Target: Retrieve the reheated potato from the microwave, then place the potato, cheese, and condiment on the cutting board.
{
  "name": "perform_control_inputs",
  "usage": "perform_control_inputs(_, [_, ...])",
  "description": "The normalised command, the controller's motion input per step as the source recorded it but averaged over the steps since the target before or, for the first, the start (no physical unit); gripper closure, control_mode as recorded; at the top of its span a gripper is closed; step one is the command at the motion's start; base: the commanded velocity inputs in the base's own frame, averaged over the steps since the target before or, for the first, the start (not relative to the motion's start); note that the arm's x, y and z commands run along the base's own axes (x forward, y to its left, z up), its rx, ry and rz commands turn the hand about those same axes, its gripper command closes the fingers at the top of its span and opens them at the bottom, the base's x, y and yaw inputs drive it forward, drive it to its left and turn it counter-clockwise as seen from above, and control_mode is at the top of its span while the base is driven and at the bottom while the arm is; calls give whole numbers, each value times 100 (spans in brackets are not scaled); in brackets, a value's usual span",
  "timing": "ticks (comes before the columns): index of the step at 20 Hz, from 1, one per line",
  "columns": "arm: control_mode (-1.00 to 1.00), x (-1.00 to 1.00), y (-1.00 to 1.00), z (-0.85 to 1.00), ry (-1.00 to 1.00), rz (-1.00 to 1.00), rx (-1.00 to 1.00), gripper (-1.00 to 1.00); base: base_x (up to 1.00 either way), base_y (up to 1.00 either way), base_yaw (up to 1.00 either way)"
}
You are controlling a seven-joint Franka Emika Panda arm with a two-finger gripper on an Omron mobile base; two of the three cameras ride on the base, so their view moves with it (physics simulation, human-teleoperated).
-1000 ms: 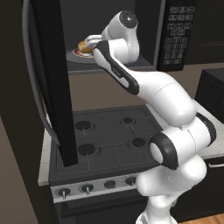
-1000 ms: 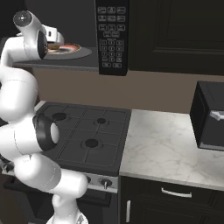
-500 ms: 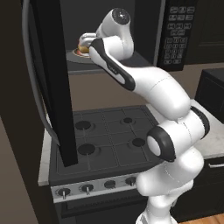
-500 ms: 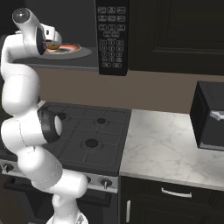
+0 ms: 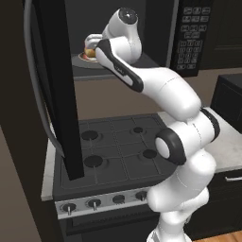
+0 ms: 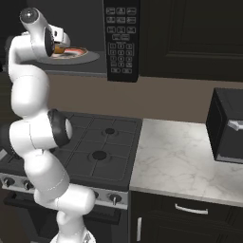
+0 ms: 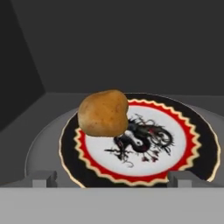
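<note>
The potato, an orange-brown lump, lies on the left part of a round plate with a red rim and a black dragon, on the grey floor of the open microwave. My gripper is open just in front of the plate, its fingertips wide apart with nothing between them, the potato a little ahead. From the left base, the hand reaches into the microwave beside the potato. In the right base view the potato peeks out behind the hand. The cheese, condiment and cutting board are out of view.
The microwave door stands swung out at the left, close to the arm. Its button panel is on the right. A black stove lies below, a marble counter to its right, with a black toaster oven.
The arm has straightened upward and swung its elbow in, while the hand has stayed at the microwave's mouth by the potato. The jaws have remained open.
</note>
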Motion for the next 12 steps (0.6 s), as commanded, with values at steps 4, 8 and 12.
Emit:
perform_control_inputs(4, [-100,8,2,-4,4,0,0,-100,0,0,0])
perform_control_inputs(8, [-100,15,1,-8,5,0,0,-100,0,0,0])
perform_control_inputs(12, [-100,18,4,-13,6,0,0,-100,0,0,0])
